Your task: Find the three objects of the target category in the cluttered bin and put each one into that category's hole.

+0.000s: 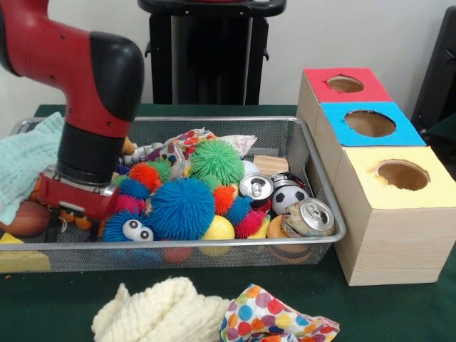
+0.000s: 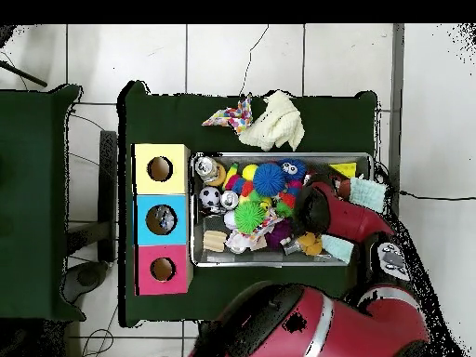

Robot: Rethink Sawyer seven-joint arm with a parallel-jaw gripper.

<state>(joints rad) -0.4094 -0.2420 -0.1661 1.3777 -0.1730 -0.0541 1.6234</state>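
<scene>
**Red arm down in the bin, mid-search**

Red arm's wrist is plunged into one end of the mesh bin (image 1: 214,122), tilted slightly, with the hand (image 1: 60,217) buried among the toys by a blue fuzzy ball (image 1: 182,206). It's open, but can't tell if it's holding anything, the clutter hides that. Looks like the search-and-grab step to me. Target category isn't obvious; cans (image 1: 308,217) sit at the other end, close to the yellow box (image 1: 399,206). Next it needs a grip, a clean lift out, then a carry across the bin to the holes (image 1: 402,174).
</scene>
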